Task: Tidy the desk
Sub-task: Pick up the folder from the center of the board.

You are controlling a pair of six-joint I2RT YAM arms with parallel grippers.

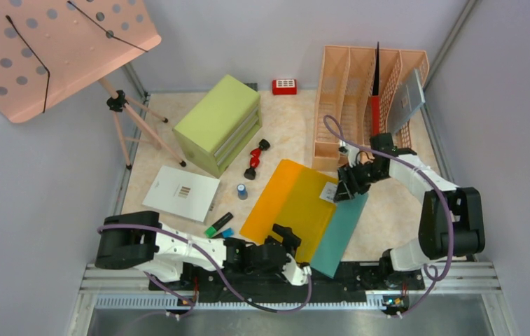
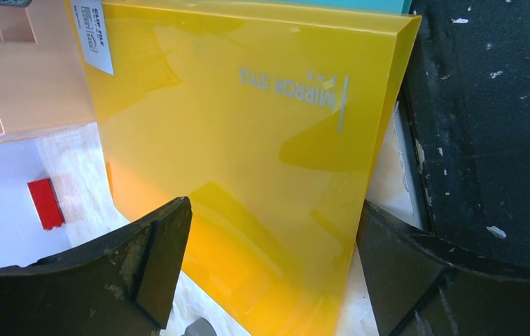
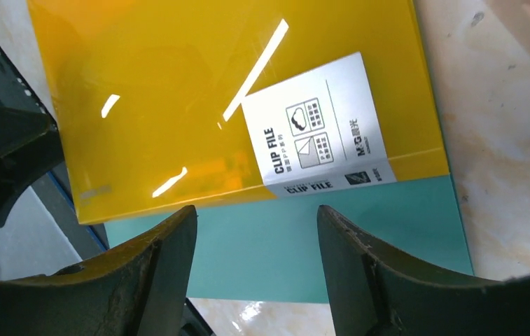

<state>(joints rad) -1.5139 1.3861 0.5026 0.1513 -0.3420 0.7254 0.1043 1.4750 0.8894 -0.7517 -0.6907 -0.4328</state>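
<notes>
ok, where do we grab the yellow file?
Its near edge, from the robot's side, low and level, with the left end effector, open there. The yellow file is thin and flat, partly on the teal file, so only an edge can be pinched.

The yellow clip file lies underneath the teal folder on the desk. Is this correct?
No. The yellow clip file lies on top of the teal folder, not underneath it, as the right wrist view shows. Both are on the desk.
</notes>
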